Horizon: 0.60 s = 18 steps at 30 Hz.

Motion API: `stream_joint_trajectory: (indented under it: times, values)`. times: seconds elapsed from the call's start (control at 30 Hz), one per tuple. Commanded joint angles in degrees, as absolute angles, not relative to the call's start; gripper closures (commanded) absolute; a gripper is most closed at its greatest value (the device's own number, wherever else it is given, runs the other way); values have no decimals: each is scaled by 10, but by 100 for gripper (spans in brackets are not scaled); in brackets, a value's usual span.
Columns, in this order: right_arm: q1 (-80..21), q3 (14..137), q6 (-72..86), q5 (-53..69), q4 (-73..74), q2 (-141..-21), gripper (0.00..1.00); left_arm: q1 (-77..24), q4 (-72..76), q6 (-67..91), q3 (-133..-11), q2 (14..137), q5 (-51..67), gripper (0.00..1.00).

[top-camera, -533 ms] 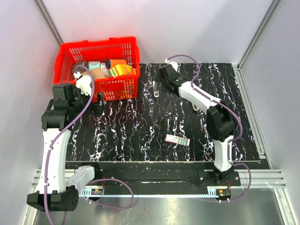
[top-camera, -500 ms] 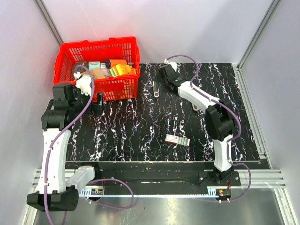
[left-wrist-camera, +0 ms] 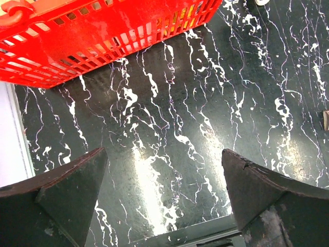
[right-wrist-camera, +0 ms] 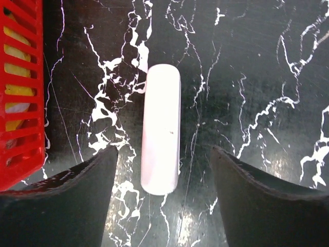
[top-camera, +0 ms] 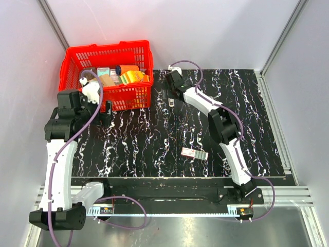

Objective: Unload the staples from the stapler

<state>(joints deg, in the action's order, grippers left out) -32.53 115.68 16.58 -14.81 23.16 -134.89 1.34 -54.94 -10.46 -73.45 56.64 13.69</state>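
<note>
Right arm entry. The stapler (right-wrist-camera: 161, 129) lies flat and closed on the table, just beside the basket (right-wrist-camera: 20, 103) at its right wall, long axis roughly parallel to that wall. Risks as I judge them: (1) the stapler sits slightly nearer my basket-side finger (right-wrist-camera: 77, 195) than the other one, so on closing that finger would likely touch first and slide or turn it before the far finger arrives. (2) The top is smooth and rounded, and the body is narrow. A pinch taken too high could squeeze it out downward. (3) My basket-side finger has little room to the basket wall, so drifting that way on descent could snag the mesh. (4) Clamping across the sides only holds it shut. The staples will not come out until it is opened, which probably needs the other arm. State of my right gripper (right-wrist-camera: 164, 150): jaws spread wide, far wider than the stapler, one finger on each side of it. It holds nothing, and I see a strip of table showing between each finger and the stapler, so no contact. Whether the tips are at table height I cannot tell. Left gripper (left-wrist-camera: 163, 154): also wide open and empty, over bare table by the basket's near side, well apart from the stapler.
</note>
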Motion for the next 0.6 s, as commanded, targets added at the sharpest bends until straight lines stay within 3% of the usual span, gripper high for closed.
stream_joint_trajectory:
  times: [0.0,0.17,0.3,0.43,0.57]
  values:
    - [-329,1212,148,-133,218,-1375,28,15,-548,-101,-763,567,118,1]
    - [-330,1228,154,-124,228,-1392,40,15,-548,-104,-754,563,113,1]
    - [-329,1230,159,-131,247,-1397,57,15,-548,-102,-755,563,113,1]
    - [-329,1230,163,-135,272,-1397,61,15,-548,-98,-758,563,106,1]
    - [-330,1228,166,-135,300,-1390,73,15,-549,-98,-766,561,102,1]
